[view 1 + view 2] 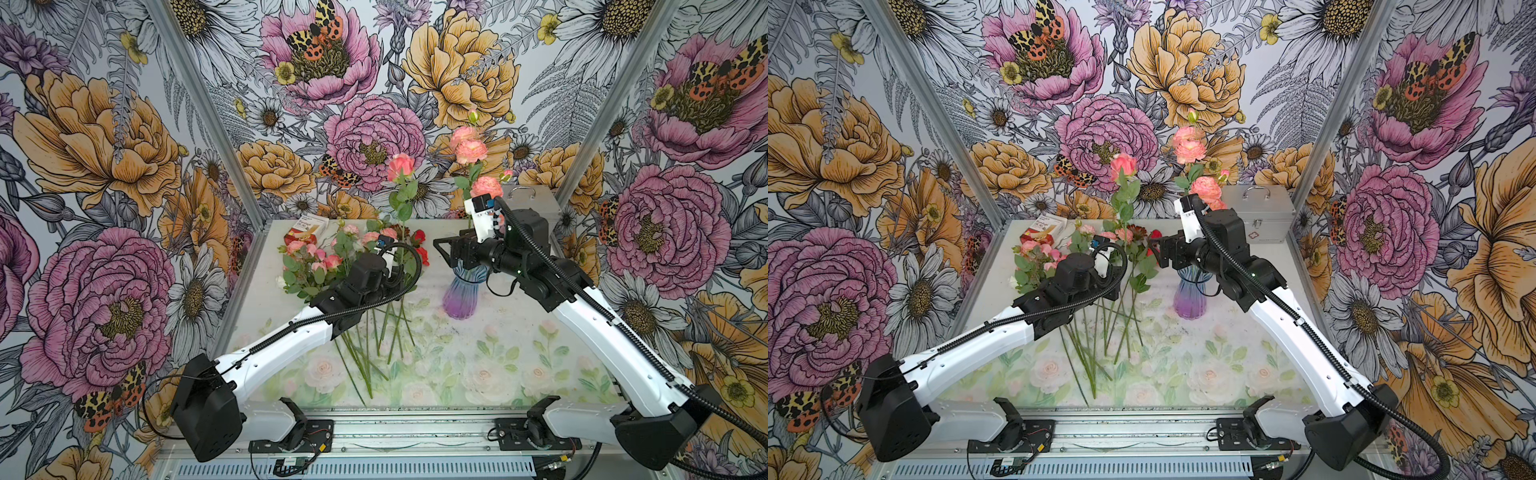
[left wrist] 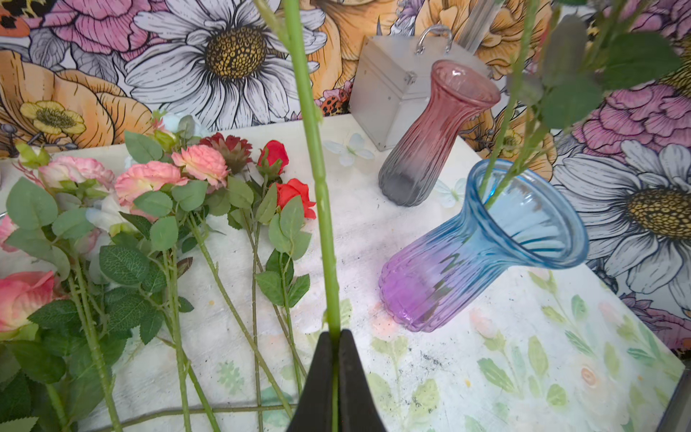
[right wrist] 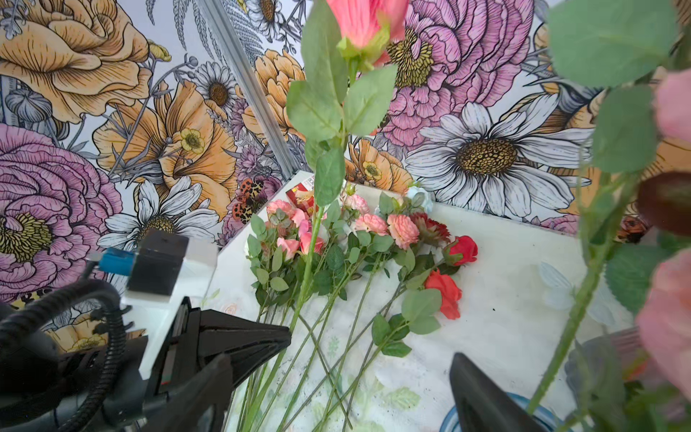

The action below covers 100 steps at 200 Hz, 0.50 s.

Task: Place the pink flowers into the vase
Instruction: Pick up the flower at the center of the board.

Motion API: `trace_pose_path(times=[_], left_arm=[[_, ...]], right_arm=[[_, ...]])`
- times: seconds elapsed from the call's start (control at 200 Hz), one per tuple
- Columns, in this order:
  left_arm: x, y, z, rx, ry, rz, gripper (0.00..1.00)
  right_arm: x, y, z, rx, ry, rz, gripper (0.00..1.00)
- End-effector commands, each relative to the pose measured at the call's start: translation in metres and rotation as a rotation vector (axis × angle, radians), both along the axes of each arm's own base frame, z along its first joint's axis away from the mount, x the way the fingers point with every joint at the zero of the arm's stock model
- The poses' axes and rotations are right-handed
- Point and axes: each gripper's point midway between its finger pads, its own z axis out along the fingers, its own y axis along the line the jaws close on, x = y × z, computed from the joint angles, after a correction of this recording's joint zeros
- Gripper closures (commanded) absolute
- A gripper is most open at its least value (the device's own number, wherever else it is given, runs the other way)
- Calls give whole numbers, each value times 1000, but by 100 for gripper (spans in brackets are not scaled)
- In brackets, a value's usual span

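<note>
Clamped shut, my left gripper [image 2: 339, 334] holds a pink rose [image 1: 401, 166] near the blue-purple vase [image 2: 448, 276], right gripper [image 3: 339, 360] wide, empty; one carnation spray [image 1: 471, 150] is in, several pink flowers [image 2: 146, 179] to go.

both arms are fixed to black plates [image 1: 291, 446] bolted on the metal rail [image 1: 382, 434], with thin red and black wires [image 1: 318, 434] beside the plates. the left arm [image 1: 282, 345] and right arm [image 1: 602, 345] have long white shells joined by boxy black joint housings, the bulkiest nearest the rail. a black ribbed cable hose [image 1: 311, 318] runs along each arm away from the rail. farthest from the rail, each wrist carries a white bracket [image 1: 484, 224] with a black camera block and a blue plug. a small green light [image 1: 518, 272] glows on the right arm. the left gripper [image 2: 335, 336] and right gripper [image 3: 340, 359] have black, tapered fingers [image 3: 482, 396].
</note>
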Motion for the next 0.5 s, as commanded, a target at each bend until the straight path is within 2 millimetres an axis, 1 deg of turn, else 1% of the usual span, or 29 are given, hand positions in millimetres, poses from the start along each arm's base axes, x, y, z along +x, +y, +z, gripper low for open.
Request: trace_pose_path(times=[0.0, 0.18, 0.24, 0.33, 0.495], left_arm=[[1, -2, 24, -28, -99, 0, 100], [-13, -11, 32, -50, -125, -29, 100], [-15, -12, 32, -53, -124, -33, 100], [-20, -15, 33, -60, -128, -46, 100], [-26, -17, 42, -83, -143, -56, 100]], right_arm=[[1, 12, 9, 3, -12, 34, 11], [10, 37, 11, 8, 2, 86, 18], [11, 43, 14, 12, -4, 96, 19], [15, 49, 15, 12, -2, 102, 23], [20, 60, 9, 12, 19, 119, 35]])
